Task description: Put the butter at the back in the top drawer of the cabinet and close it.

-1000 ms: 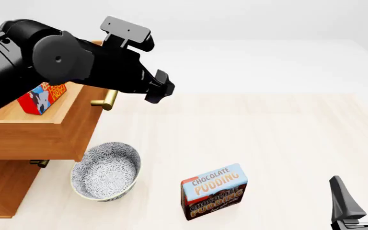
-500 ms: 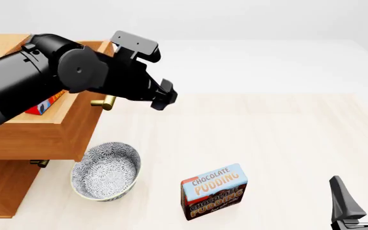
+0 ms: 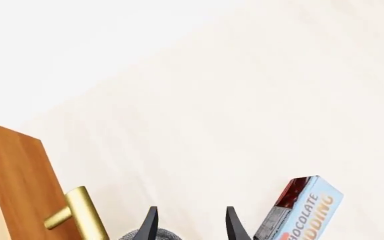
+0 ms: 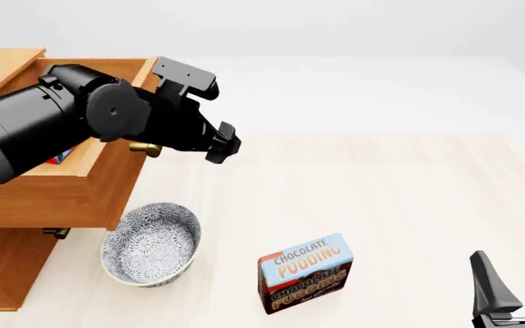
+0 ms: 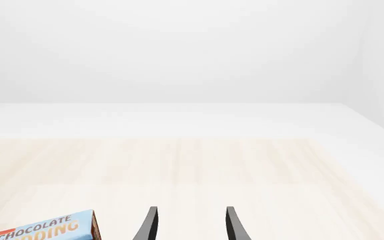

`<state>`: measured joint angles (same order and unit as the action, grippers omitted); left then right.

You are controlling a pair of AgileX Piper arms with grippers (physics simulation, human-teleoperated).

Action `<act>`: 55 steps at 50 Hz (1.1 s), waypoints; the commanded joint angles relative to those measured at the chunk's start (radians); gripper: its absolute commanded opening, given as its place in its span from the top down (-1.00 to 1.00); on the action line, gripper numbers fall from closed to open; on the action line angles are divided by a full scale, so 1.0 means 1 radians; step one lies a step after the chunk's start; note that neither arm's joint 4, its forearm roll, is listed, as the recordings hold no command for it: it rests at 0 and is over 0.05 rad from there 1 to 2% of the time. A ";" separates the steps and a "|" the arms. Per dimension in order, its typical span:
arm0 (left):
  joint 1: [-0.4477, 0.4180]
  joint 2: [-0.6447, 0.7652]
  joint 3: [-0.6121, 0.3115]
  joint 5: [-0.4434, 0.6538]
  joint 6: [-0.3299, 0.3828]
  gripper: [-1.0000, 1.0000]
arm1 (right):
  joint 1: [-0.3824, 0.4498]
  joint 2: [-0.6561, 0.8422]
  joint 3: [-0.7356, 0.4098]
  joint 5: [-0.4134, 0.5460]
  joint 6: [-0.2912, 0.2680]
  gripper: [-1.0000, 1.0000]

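The cabinet (image 4: 25, 205) stands at the left edge of the table (image 4: 381, 198), and its top drawer (image 4: 71, 184) is pulled out toward the table's middle. The butter (image 4: 60, 158) lies inside that drawer; only a small red and blue corner shows under the left arm (image 4: 52, 130), which reaches across the open drawer. The left gripper (image 4: 224, 143) hangs in the air just past the drawer front, beside the brass handle (image 4: 147, 148) and apart from it. In the left wrist view its fingers (image 3: 149, 226) stand parted with nothing between them, the handle (image 3: 82, 215) off to one side. Below the drawer a patterned bowl (image 4: 150, 244) sits on the table, and the pudding box (image 4: 305, 272) stands upright near it. The right gripper (image 4: 516, 283) rests low at the near right corner, fingers (image 5: 150, 225) apart and holding nothing, well clear of the pudding box (image 5: 42, 229).
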<state>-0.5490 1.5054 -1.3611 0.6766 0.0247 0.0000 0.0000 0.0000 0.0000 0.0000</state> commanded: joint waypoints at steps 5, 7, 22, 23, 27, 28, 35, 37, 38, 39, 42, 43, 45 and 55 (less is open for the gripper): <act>0.036 0.010 0.049 -0.036 0.006 -1.00 | 0.000 0.000 0.000 0.000 0.000 -1.00; 0.039 0.010 0.052 -0.038 0.005 -1.00 | 0.000 0.000 0.000 0.000 0.000 -1.00; 0.061 0.008 0.080 -0.055 0.010 -1.00 | 0.000 0.000 0.000 0.000 0.000 -1.00; 0.064 0.006 0.083 -0.056 0.011 -1.00 | 0.000 0.000 0.000 0.000 0.000 -1.00; 0.073 0.002 0.091 -0.060 0.017 -1.00 | 0.000 0.000 0.000 0.000 0.000 -1.00; 0.074 0.001 0.094 -0.061 0.018 -1.00 | 0.000 0.000 0.000 0.000 0.000 -1.00; 0.091 -0.009 0.110 -0.069 0.024 -1.00 | 0.000 0.000 0.000 0.000 0.000 -1.00; 0.093 -0.011 0.112 -0.069 0.024 -1.00 | 0.000 0.000 0.000 0.000 0.000 -1.00; 0.094 -0.013 0.114 -0.069 0.023 -1.00 | 0.000 0.000 0.000 0.000 0.000 -1.00; 0.096 -0.014 0.115 -0.069 0.022 -1.00 | 0.000 0.000 0.000 0.000 0.000 -1.00; 0.099 -0.016 0.121 -0.072 0.020 -1.00 | 0.000 0.000 0.000 0.000 0.000 -1.00; 0.101 -0.016 0.123 -0.073 0.020 -1.00 | 0.000 0.000 0.000 0.000 0.000 -1.00; 0.103 -0.018 0.127 -0.075 0.021 -1.00 | 0.000 0.000 0.000 0.000 0.000 -1.00; 0.118 -0.025 0.144 -0.082 0.023 -1.00 | 0.000 0.000 0.000 0.000 0.000 -1.00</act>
<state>-0.4566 1.4480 -1.2658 0.5984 0.0640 0.0000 0.0000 0.0000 0.0000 0.0000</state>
